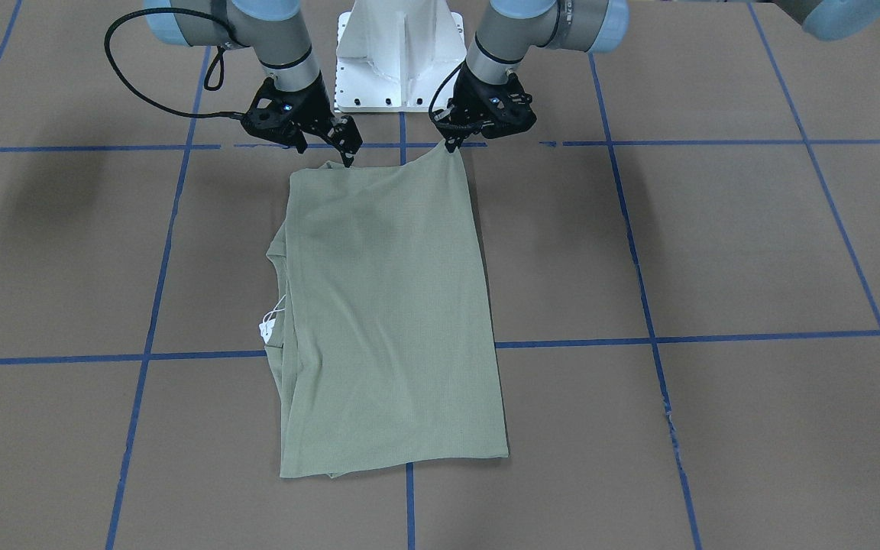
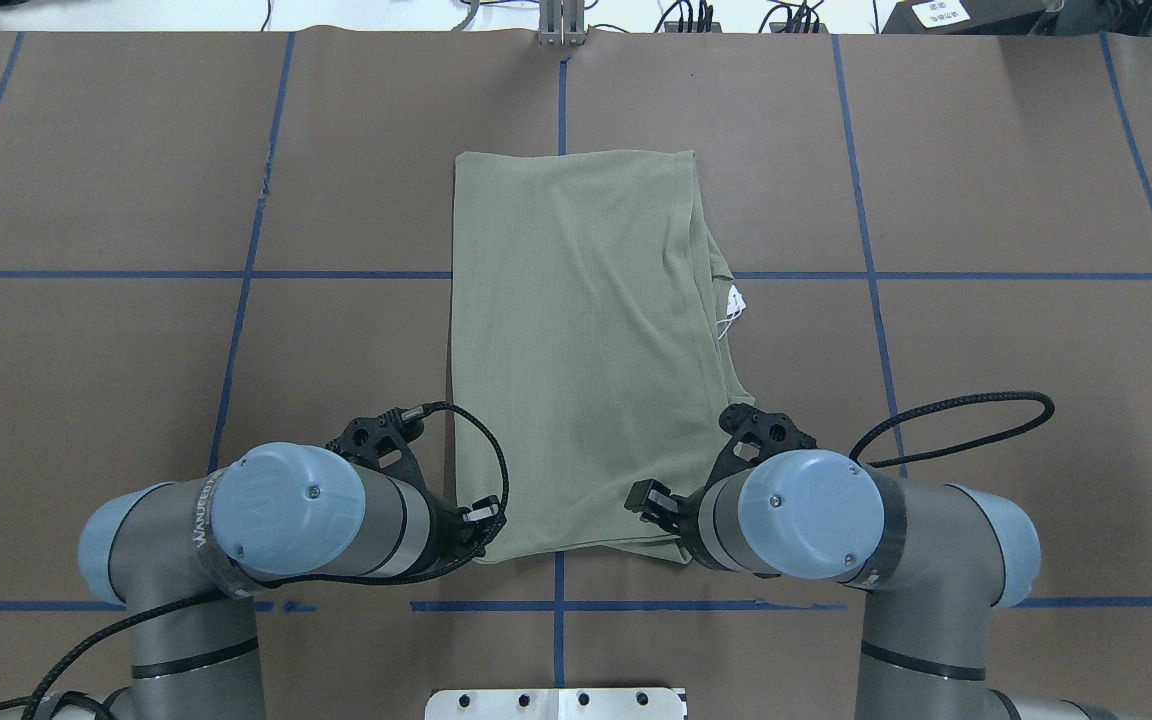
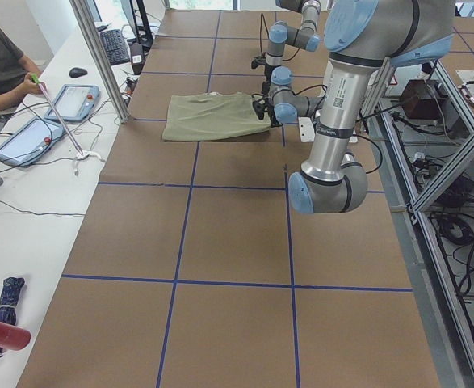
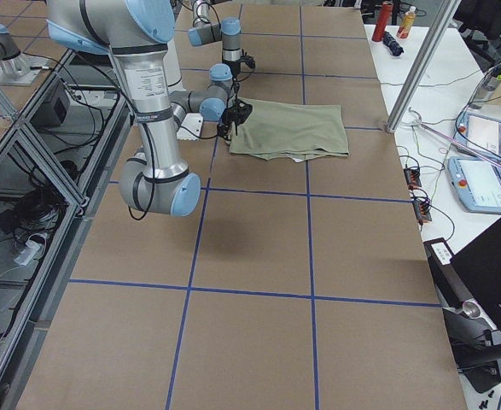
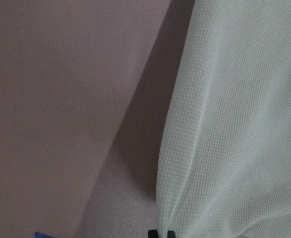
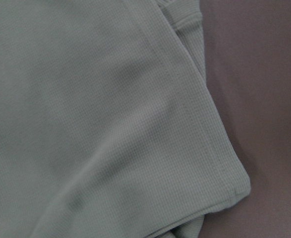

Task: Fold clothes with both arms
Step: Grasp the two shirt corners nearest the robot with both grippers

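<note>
The pale sage-green shirt lies folded into a long rectangle in the middle of the table, and also shows in the overhead view. Its white tag sticks out at one long side. My left gripper is shut on the near corner and lifts it into a small peak. Its fingertips pinch the fabric. My right gripper is open at the other near corner, which is barely raised. The right wrist view shows only the shirt and the table, with no fingers in sight.
The white base pedestal stands just behind both grippers. The brown table is marked with blue tape lines. An operator sits at a side bench with tablets beyond the table's far edge.
</note>
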Robot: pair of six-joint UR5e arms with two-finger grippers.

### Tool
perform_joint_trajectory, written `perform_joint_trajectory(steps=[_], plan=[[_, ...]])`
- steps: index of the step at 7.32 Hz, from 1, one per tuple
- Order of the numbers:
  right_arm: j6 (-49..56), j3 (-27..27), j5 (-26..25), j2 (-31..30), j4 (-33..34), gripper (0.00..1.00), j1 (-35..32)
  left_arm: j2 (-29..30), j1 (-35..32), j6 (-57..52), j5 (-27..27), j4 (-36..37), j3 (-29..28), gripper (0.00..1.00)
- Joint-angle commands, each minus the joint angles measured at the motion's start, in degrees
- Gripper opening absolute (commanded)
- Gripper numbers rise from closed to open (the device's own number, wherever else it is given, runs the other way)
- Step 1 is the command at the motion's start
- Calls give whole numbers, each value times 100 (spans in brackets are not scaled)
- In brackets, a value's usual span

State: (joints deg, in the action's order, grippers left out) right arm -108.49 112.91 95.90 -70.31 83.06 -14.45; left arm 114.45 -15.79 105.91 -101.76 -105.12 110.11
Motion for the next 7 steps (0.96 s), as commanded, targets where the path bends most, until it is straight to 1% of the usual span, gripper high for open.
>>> perform_joint_trajectory(steps=[1, 2, 3, 5, 7], plan=[[-339, -189, -264, -62, 0, 100, 258, -1, 6, 0, -2, 0, -8, 0], [-330, -416, -317, -10, 0, 100, 302, 7, 6, 0, -2, 0, -16, 0], [-304, -401, -326, -1, 0, 100, 250, 7, -3, 0, 7, 0, -16, 0], [-295, -165, -265, -18, 175, 100, 118, -2, -3, 0, -2, -9, -25, 0], [-295, -190, -265, -35, 237, 100, 127, -2, -3, 0, -2, -9, -43, 0]])
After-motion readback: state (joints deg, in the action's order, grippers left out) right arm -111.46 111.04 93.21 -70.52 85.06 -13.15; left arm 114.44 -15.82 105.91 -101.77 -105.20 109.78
